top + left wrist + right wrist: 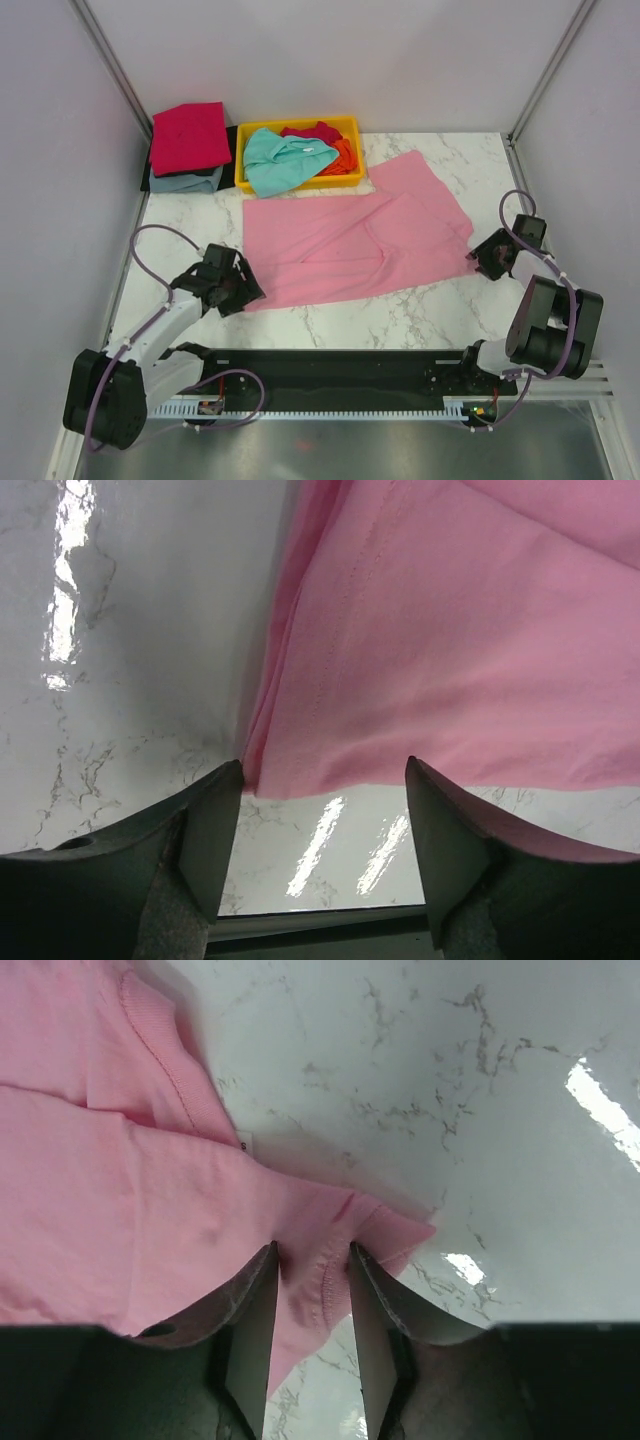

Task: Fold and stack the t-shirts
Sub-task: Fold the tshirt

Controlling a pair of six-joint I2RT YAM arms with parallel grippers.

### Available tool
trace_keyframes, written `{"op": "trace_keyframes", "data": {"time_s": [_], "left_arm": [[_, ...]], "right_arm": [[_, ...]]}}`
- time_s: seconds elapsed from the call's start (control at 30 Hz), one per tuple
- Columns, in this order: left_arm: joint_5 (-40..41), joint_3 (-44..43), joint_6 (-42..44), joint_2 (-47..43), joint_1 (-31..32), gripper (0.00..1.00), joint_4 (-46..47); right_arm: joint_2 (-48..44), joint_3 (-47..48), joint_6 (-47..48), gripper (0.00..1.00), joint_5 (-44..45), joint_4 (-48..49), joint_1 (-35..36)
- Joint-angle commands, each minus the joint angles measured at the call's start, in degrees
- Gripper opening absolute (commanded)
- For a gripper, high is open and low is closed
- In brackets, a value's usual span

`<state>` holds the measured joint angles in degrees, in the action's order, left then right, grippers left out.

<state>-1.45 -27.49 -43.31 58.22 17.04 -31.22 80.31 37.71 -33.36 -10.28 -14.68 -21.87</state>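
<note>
Pink t-shirt [350,245] spread on table [400,310]; right gripper [312,1260] closing on its right corner, cloth between jaws, not yet pinched; left gripper [325,780] held wide apart at near-left hem, nothing gripped

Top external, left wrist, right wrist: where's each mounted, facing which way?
Top external: above, behind the arms, looking down at the table; both arms show.
Left wrist: on left gripper, facing the pink tee corner; open fingers show.
Right wrist: on right gripper, facing the pink tee edge; fingers closing on it.
Shared by all: pink tee.
</note>
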Motion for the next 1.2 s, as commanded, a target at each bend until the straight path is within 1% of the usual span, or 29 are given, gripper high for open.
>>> {"op": "trace_keyframes", "data": {"time_s": [0.0, 0.03, 0.07, 0.1, 0.13, 0.17, 0.2, 0.27, 0.3, 0.37, 0.4, 0.43, 0.47, 0.5, 0.53, 0.6, 0.67, 0.77, 0.83, 0.87, 0.9, 0.93, 0.97, 1.0, 1.03, 1.07, 1.1, 1.17], "left_arm": [[1.4, 1.5, -3.2, -1.1, 0.3, 0.7, 3.3], [1.4, 1.6, -3.2, -0.3, 0.3, 0.68, 3.8], [1.3, 2.2, -3.1, 0.1, 0.3, 0.63, 4.7], [1.3, 2.3, -2.9, 0.7, 0.3, 0.34, 6.3], [1.3, 2.5, -2.7, 1.2, 0.3, 0.19, 7.1], [1.4, 2.2, -2.7, 2.1, 0.3, 0.08, 7.5], [2.8, 1.6, -2.6, 2.4, 0.3, 0.02, 7.5], [2.9, -0.7, -1.7, 2.0, 0.3, 0.02, 7.1], [3.4, -1.7, -1.4, 1.6, 0.3, 0.02, 6.4], [4.3, -5.2, -1.0, 0.2, 0.3, 0.02, 3.0], [5.4, -6.2, -0.9, -1.4, 0.3, 0.02, 1.9], [5.8, -7.8, -0.9, -2.4, 0.3, 0.02, -0.3], [6.5, -8.4, -0.9, -3.3, 0.3, 0.02, -1.2], [6.6, -8.8, -0.9, -5.0, 0.2, 0.02, -2.0], [6.8, -9.1, -1.1, -5.7, 0.2, 0.02, -2.9], [7.5, -9.0, -1.4, -7.5, 0.2, 0.02, -5.1], [6.6, -7.8, -2.1, -8.6, 0.2, 0.02, -6.1], [4.5, -5.4, -4.7, -10.5, 0.2, 0.03, -6.7], [2.2, -4.2, -6.5, -11.7, 0.2, 0.09, -6.9], [1.8, -3.8, -7.1, -12.3, 0.2, 0.16, -7.2], [0.2, -3.4, -7.6, -12.9, 0.2, 0.21, -7.9], [-0.5, -2.6, -8.7, -13.6, 0.3, 0.31, -8.0], [-2.6, -2.2, -9.2, -15.4, 0.3, 0.54, -8.1], [-3.4, -2.1, -9.5, -16.2, 0.3, 0.64, -8.4], [-4.0, -2.4, -10.1, -17.1, 0.3, 0.74, -9.3], [-4.4, -2.8, -10.3, -18.1, 0.3, 0.83, -10.1], [-5.3, -3.4, -10.3, -18.6, 0.3, 0.84, -10.7], [-5.0, -6.7, -9.3, -19.3, 0.3, 0.84, -13.9]], "right_arm": [[1.3, -0.4, -0.6, 0.39, -0.8, 3.6, 0.1], [1.6, -0.3, -0.6, 0.34, -0.9, 3.9, 0.2], [1.9, -0.1, -0.5, 0.21, -1.1, 3.8, 0.2], [2.1, 0.1, -0.4, 0.14, -1.1, 3.5, 0.1], [2.1, 0.2, -0.4, 0.07, -1.5, 3.3, 0.1], [1.9, 0.3, 0.0, 0.0, -1.4, 2.9, 0.1], [0.6, 0.6, 0.1, 0.0, -1.1, 2.3, 0.1], [-2.0, 1.0, 0.1, 0.0, -0.1, 0.2, 0.2], [-5.1, 1.7, 0.1, 0.0, 1.3, -0.7, 0.0], [-9.0, 2.3, -0.1, 0.0, 2.8, -4.6, -0.7], [-13.2, 2.6, -0.2, 0.0, 3.3, -5.7, -1.1], [-15.2, 2.9, -0.3, 0.0, 5.2, -8.3, -1.3], [-18.8, 3.2, -0.5, 0.0, 6.3, -9.9, -1.9], [-20.3, 3.2, -0.6, 0.0, 7.3, -11.4, -2.1], [-21.9, 3.1, -1.0, 0.0, 9.8, -14.6, -2.4], [-26.1, 0.8, -2.7, 0.0, 11.2, -17.0, -3.4], [-29.4, -1.3, -3.6, 0.0, 11.2, -17.6, -3.7], [-30.7, -5.3, -5.7, 0.0, 11.3, -19.2, -3.9], [-30.7, -6.3, -7.3, 0.0, 10.5, -20.2, -3.9], [-31.0, -6.6, -8.0, 0.01, 8.8, -20.8, -3.9], [-32.0, -7.6, -8.7, 0.07, 7.7, -21.3, -3.9], [-32.8, -8.0, -10.0, 0.16, 7.1, -21.7, -4.0], [-35.0, -8.3, -10.4, 0.45, 6.6, -22.0, -4.0], [-36.2, -8.4, -10.7, 0.66, 6.2, -22.2, -4.0], [-37.1, -7.8, -10.8, 0.81, 6.8, -23.1, -4.0], [-37.7, -6.8, -10.7, 0.92, 7.6, -24.2, -4.0], [-38.6, -4.7, -10.5, 0.95, 8.8, -25.9, -4.0], [-39.6, -2.3, -10.7, 0.95, 9.7, -27.2, -4.0]]}}
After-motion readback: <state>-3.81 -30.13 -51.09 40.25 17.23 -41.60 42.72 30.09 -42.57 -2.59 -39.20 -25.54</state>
